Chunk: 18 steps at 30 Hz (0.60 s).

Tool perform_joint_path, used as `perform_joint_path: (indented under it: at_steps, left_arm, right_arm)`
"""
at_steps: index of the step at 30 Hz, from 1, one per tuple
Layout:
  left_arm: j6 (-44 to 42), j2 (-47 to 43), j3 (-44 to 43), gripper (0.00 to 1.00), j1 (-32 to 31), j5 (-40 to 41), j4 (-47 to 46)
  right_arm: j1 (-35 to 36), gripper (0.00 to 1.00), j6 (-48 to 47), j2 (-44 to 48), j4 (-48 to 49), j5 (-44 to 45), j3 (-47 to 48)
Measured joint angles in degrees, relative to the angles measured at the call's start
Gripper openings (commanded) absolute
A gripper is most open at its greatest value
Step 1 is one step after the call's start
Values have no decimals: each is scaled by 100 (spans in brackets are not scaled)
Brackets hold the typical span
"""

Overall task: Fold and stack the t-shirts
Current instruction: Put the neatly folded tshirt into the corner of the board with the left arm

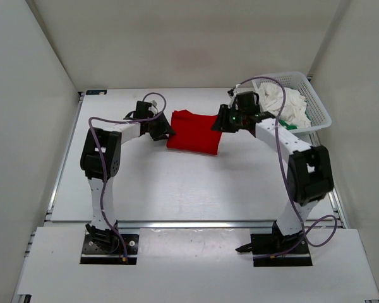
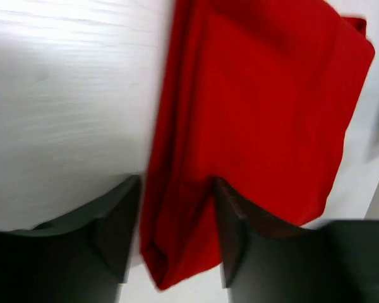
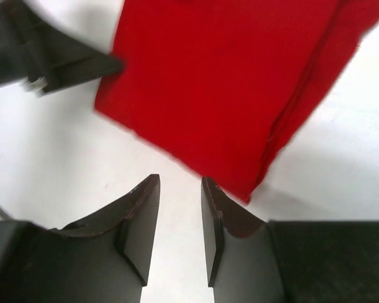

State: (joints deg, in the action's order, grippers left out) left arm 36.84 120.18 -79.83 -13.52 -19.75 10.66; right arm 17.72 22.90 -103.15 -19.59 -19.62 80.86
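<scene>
1. Noting left gripper (image 2: 177,183) spread wide, one finger (image 2: 117,233) on each side of a folded edge of the red t-shirt (image 2: 265,107); cloth fills the gap, with no squeeze visible.
2. Noting right gripper (image 3: 180,183) parted by a narrow gap, only bare table (image 3: 63,151) between the fingers (image 3: 139,221); no cloth held. Nearest corner of the red t-shirt (image 3: 221,82) just beyond the right-hand fingertip.
3. Seen from the right wrist: left gripper's dark tip at the opposite edge of the red cloth.
4. Seen from above: red t-shirt (image 1: 192,132) folded into a compact rectangle, flat on the table (image 1: 177,189) towards the far side, between the two grippers, left gripper (image 1: 166,130) at its left edge, right gripper (image 1: 220,123) at its right edge.
5. White t-shirt (image 1: 284,104) bunched, unfolded, in the basket (image 1: 320,104) at the far right corner.
6. Sliver of green cloth (image 1: 289,126) at the basket's near edge, beside the right arm; too small to identify further.
</scene>
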Motion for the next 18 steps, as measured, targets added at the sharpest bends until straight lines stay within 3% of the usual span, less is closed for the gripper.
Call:
perform_joint_path:
  at_steps: [2, 5, 7, 13, 18]
  left_arm:
    - [-48, 223, -186, 44, -107, -212, -48]
    - [9, 476, -297, 15, -269, -498, -273]
    - [122, 592, -317, 1, -345, -673, -426]
    - [396, 643, -442, 0, -337, -726, -518]
    - [590, 468, -431, 0, 520, -535, -546]
  right_arm:
    - [92, 31, 74, 503, 308, -90, -605]
    - [175, 31, 175, 1165, 785, -109, -1517]
    - [184, 31, 240, 1432, 966, -153, -1967]
    - [212, 31, 304, 1744, 1335, -289, -2959]
    - [212, 31, 302, 1851, 1523, -404, -3447]
